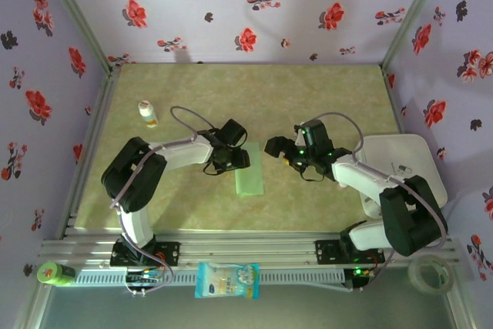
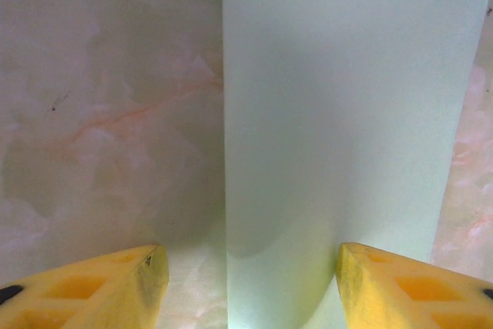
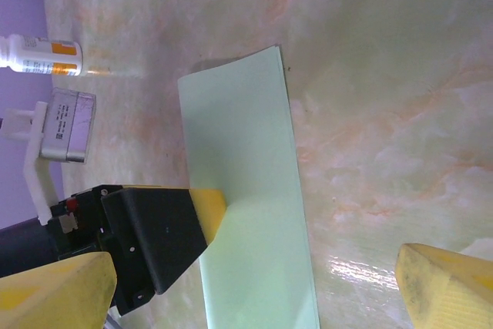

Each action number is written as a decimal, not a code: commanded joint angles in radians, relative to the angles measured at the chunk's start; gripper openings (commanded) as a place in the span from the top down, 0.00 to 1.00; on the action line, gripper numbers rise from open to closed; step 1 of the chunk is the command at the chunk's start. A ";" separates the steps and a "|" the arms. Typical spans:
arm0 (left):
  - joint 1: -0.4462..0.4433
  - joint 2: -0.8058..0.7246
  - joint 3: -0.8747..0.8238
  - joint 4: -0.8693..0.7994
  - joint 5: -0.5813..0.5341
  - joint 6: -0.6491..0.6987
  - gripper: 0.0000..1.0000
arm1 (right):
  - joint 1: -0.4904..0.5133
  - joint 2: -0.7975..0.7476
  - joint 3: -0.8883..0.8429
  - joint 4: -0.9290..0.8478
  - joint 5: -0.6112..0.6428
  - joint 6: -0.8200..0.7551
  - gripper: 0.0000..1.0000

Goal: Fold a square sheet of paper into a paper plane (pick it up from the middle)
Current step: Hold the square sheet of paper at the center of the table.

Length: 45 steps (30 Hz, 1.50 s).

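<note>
The square sheet of paper (image 1: 248,170) is pale mint green and lies flat on the table as a long narrow strip. My left gripper (image 1: 231,158) stands over the strip's left edge, open. In the left wrist view the strip (image 2: 339,113) runs away from the gripper (image 2: 250,287); one yellow fingertip (image 2: 115,287) is over bare table, the other (image 2: 400,283) over the paper. The right gripper (image 1: 279,148) hovers open just right of the strip, touching nothing. The right wrist view shows the paper (image 3: 246,190) with the left gripper's yellow fingertip (image 3: 208,202) resting on its edge, between my own wide-apart fingers (image 3: 254,290).
A small white bottle (image 1: 147,114) stands at the back left, also in the right wrist view (image 3: 38,55). A white board (image 1: 404,163) lies at the right. On the front rail are a white-and-blue packet (image 1: 227,279), a green object (image 1: 55,273) and a tape roll (image 1: 430,273).
</note>
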 commanded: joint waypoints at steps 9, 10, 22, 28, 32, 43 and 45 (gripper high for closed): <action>-0.027 0.091 0.014 0.040 0.009 0.002 0.38 | 0.008 0.018 0.032 -0.034 0.022 -0.016 0.05; -0.027 0.092 0.012 0.037 0.006 -0.001 0.38 | 0.008 0.019 0.031 -0.035 0.022 -0.016 0.05; -0.028 0.100 0.010 0.040 0.005 -0.040 0.38 | 0.008 0.022 0.032 -0.039 0.026 -0.014 0.05; -0.029 0.101 0.008 0.040 0.005 -0.033 0.38 | 0.008 0.025 0.032 -0.039 0.023 -0.016 0.05; -0.030 0.100 0.009 0.036 0.006 -0.015 0.38 | 0.009 0.028 0.034 -0.041 0.022 -0.017 0.05; -0.036 0.113 0.028 0.025 0.008 0.029 0.38 | 0.010 0.041 0.039 -0.043 0.018 -0.016 0.06; -0.036 0.118 0.028 0.019 0.008 0.026 0.38 | 0.011 0.044 0.042 -0.044 0.017 -0.015 0.06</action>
